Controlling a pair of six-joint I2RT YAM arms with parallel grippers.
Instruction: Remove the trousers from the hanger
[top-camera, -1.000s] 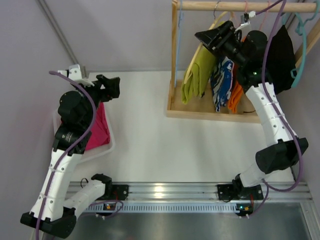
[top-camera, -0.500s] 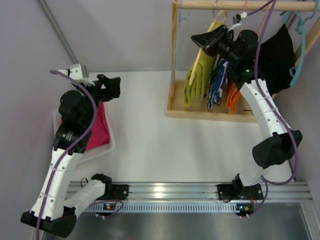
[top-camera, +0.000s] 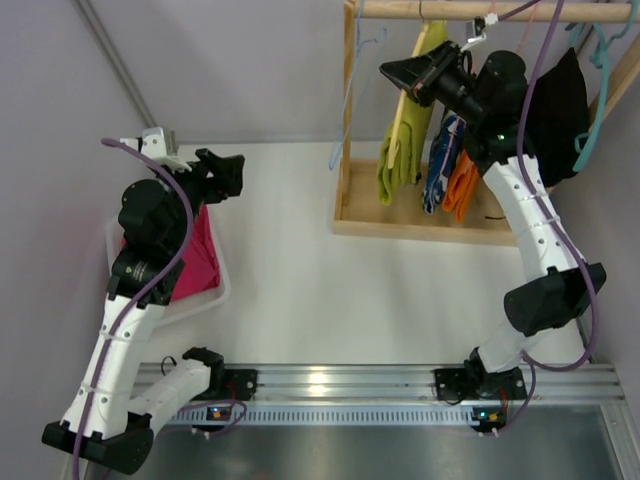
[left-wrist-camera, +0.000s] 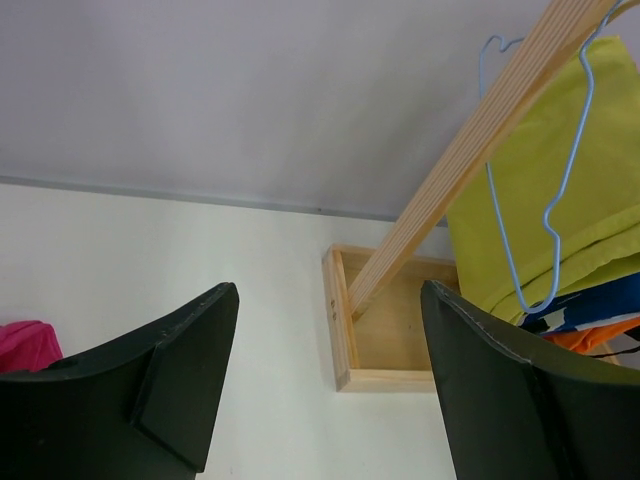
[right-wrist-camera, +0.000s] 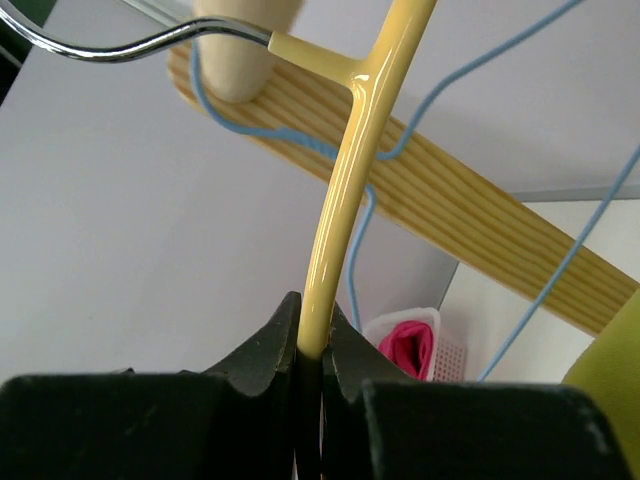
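1. Right end effector (top-camera: 392, 72): raised at the rack, jaws closed on the arm of the yellow hanger (top-camera: 398, 135). The right wrist view confirms that both fingers (right-wrist-camera: 262, 352) pinch the yellow hanger (right-wrist-camera: 345, 180).
2. Lime trousers (top-camera: 405, 160): draped on that hanger, hanging down into the rack's base tray (top-camera: 400, 228), just beside the wooden post (top-camera: 349, 110).
3. Pink trousers (top-camera: 197, 250): lying in the white basket (top-camera: 222, 292) at the left edge of the worktop (top-camera: 300, 280), partly under the left arm.
4. Left end effector (top-camera: 225, 172): held over the basket's far end, jaws wide apart and holding nothing. It is well apart from the rack.
5. Clearances: the hanger sits between the post and a blue patterned garment (top-camera: 440, 165). A blue wire hanger (top-camera: 345, 135) hangs at the post. An orange garment (top-camera: 460, 190) and a black garment (top-camera: 555, 105) crowd the rail (top-camera: 400, 11) further right. Open worktop lies between the basket and the tray.
6. View differences: the right wrist view best shows the metal hook (right-wrist-camera: 110, 45) curving over the round rail. The left wrist view shows the tray's inner corner (left-wrist-camera: 345, 265), which the top view hides behind the post.
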